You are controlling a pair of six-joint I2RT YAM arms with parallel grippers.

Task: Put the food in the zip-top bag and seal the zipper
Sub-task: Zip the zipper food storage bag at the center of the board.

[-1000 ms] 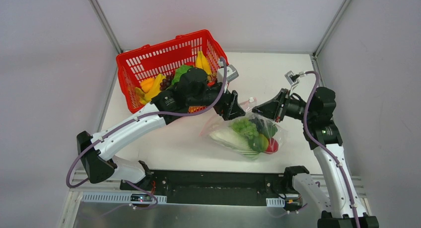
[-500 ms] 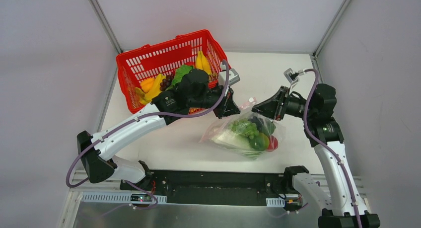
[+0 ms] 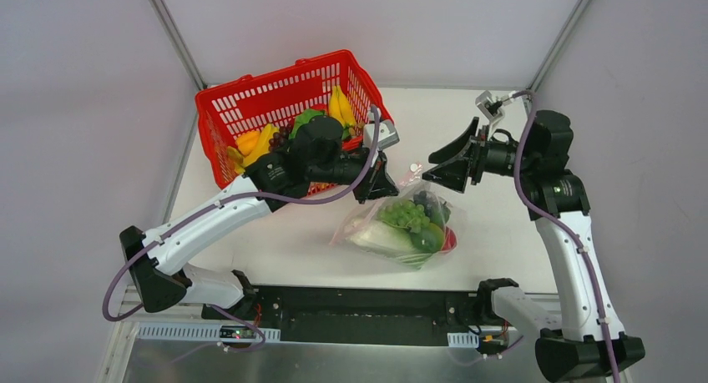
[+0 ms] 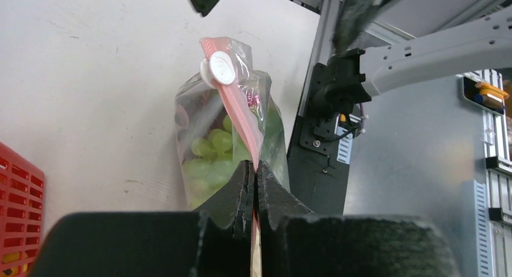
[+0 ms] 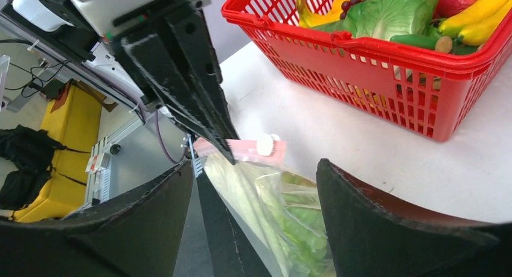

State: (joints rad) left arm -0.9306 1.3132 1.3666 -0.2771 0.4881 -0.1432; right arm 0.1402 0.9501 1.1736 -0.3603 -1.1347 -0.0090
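Far left: red mesh basket [image 3: 250,108] at the back of the table [image 3: 284,233], heaped with bananas [image 3: 341,103] and leafy greens [image 3: 305,118].

Just right of it, left gripper [image 3: 377,183]: reaches past the basket's near corner, clamps jaws tight together on the zipper [image 4: 238,117], pink-red strip pinched between the pads.

Holds up the zip-top bag [image 3: 401,233] by that edge at table centre, bottom resting on the surface. Shows green grapes [image 3: 405,212], long white-green cabbage [image 3: 373,235] and a red piece [image 3: 451,239] through the clear plastic. Carries a white slider [image 4: 221,69] farther along the strip, toward the right arm.

Farther right, right gripper [image 3: 445,160]: hangs with jaws wide apart just beyond the slider end, clear of the bag.
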